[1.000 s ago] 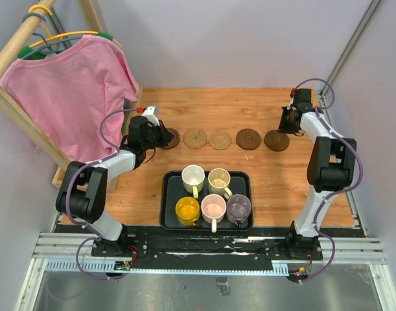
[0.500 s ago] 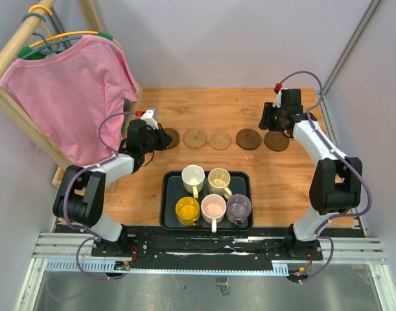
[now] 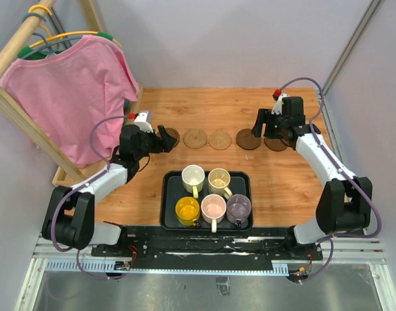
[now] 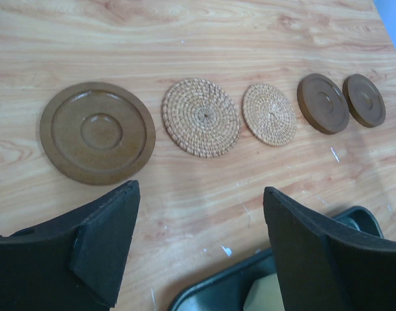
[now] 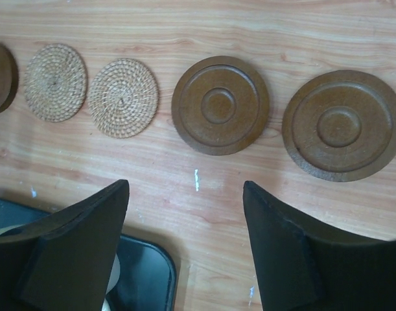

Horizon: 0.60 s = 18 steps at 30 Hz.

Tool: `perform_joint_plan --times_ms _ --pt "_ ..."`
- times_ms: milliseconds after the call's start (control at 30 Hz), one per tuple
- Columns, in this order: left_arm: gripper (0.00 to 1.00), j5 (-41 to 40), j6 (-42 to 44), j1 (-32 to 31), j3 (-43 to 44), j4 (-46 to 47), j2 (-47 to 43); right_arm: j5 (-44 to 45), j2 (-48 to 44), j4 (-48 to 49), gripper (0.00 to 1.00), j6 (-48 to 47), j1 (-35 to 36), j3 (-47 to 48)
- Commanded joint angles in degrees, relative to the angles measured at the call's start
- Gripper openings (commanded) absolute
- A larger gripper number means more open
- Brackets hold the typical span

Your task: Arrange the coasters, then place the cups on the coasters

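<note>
Five round coasters lie in a row across the table: a dark brown one (image 4: pixel 97 133), two tan woven ones (image 4: pixel 201 117) (image 4: pixel 269 114), then two dark brown ones (image 5: pixel 220 105) (image 5: pixel 343 125). My left gripper (image 3: pixel 163 138) hovers open at the row's left end, partly covering that coaster in the top view. At the right end my right gripper (image 3: pixel 266 131) is open over the last coasters. Neither holds anything. The white (image 3: pixel 192 175), cream (image 3: pixel 218 179), yellow (image 3: pixel 187 209), pink (image 3: pixel 213 208) and purple (image 3: pixel 238 207) cups stand in the black tray (image 3: pixel 242 186).
A pink shirt (image 3: pixel 68 91) hangs on a wooden rack (image 3: pixel 16 110) at the back left, close behind my left arm. The tray's corner (image 5: pixel 149 275) shows under my right gripper. A metal post (image 3: pixel 353 45) rises at the back right.
Both grippers went from shut to open and drew back from the end coasters. The right arm swung left and up; the left gripper pulled slightly left.
</note>
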Motion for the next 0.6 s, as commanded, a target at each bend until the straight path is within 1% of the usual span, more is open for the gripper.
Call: perform_joint_plan --times_ms 0,100,133,167,200,267,400,567 --pt "0.82 0.23 -0.10 -0.37 -3.11 -0.29 -4.83 -3.85 -4.70 3.11 0.73 1.53 0.67 -4.09" --pt "0.82 -0.32 -0.76 -0.53 -5.60 -0.66 -8.69 -1.06 -8.84 3.33 0.74 2.31 0.70 -6.61" --pt "0.82 -0.80 -0.97 -0.55 -6.42 -0.88 -10.21 0.87 -10.16 3.24 0.77 2.60 0.71 -7.52" --pt "0.82 -1.34 -1.24 -0.59 -7.36 -0.96 -12.38 3.02 -11.57 3.04 0.85 2.99 0.66 -8.57" --pt "0.83 -1.95 -1.47 -0.57 -8.26 -1.29 -13.89 5.22 -13.08 2.85 0.95 3.23 0.63 -9.58" --pt "0.83 -3.33 -1.63 -0.63 -9.59 -2.38 -16.76 8.83 -15.69 2.49 0.99 3.31 0.60 -11.66" --pt "0.83 -5.77 -1.78 -0.58 -10.69 -5.31 -20.56 13.13 -20.01 2.15 0.98 2.88 0.50 -15.25" --pt "0.83 -6.37 -1.81 -0.64 -10.84 -6.45 -20.99 16.64 -22.51 1.76 0.98 2.60 0.40 -16.99"
